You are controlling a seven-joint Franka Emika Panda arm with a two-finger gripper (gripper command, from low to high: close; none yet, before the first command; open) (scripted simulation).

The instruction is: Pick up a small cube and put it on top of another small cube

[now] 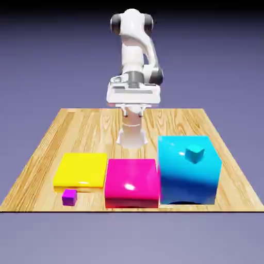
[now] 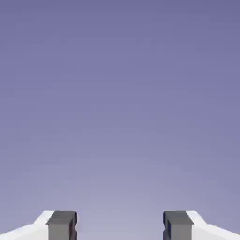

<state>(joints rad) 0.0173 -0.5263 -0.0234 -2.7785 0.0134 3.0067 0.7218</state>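
Observation:
The small purple cube [image 1: 69,197] sits on the table [image 1: 38,154] near its front edge, just in front of the flat yellow block [image 1: 81,169], at the exterior view's left. On top of the big cyan block [image 1: 188,178] rests the other small cube [image 1: 195,153], teal-blue. My gripper [image 1: 132,112] hangs high over the back middle of the table, far from both cubes. In the hand view the gripper [image 2: 120,226] is open: its two grey fingertips [image 2: 61,225] stand wide apart with only the plain backdrop between them.
A big magenta block [image 1: 131,181] stands between the yellow and cyan blocks in a row along the table's front. The cyan block is the tallest of the three.

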